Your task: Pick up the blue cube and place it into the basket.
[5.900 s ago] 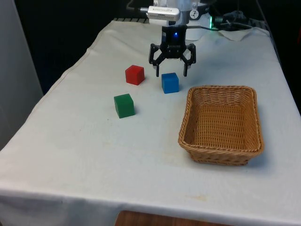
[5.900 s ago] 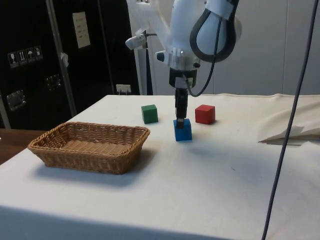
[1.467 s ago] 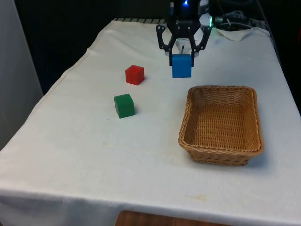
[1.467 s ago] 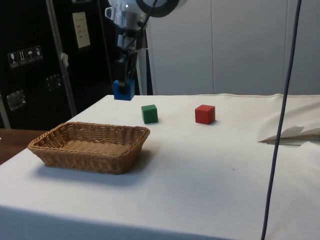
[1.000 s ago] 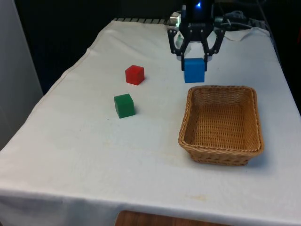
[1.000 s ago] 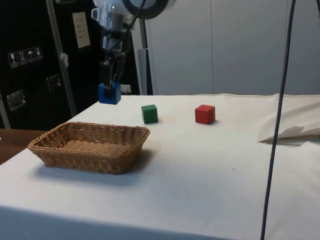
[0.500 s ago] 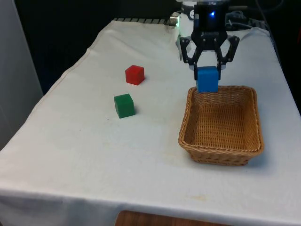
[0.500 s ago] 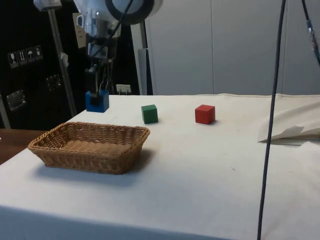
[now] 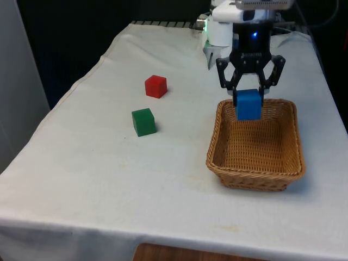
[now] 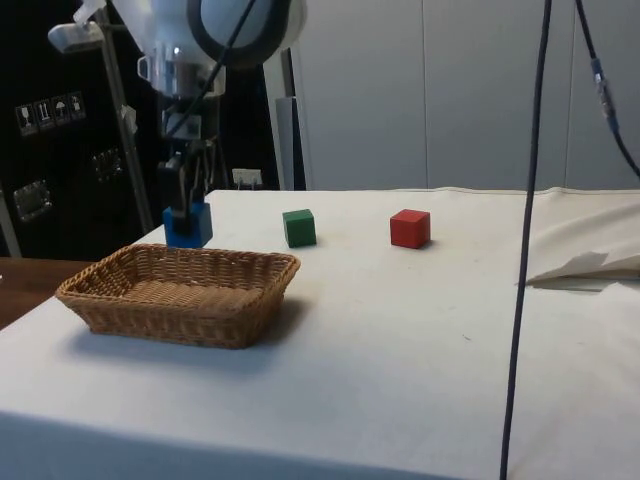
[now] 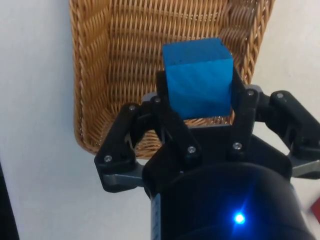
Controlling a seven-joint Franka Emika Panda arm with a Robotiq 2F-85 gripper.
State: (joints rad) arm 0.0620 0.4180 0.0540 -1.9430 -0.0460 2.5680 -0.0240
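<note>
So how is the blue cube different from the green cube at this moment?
The blue cube is held off the table between the gripper fingers, above the basket; the green cube rests on the white cloth, untouched. The blue one hangs over the basket's far end; the green one sits beside the red cube. Both look alike in shape and size.

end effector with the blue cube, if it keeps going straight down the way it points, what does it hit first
Most likely the basket. The end effector points down, shut on the blue cube, and the wrist view shows woven floor beneath the cube, near one end wall; exact depth is unclear.
</note>
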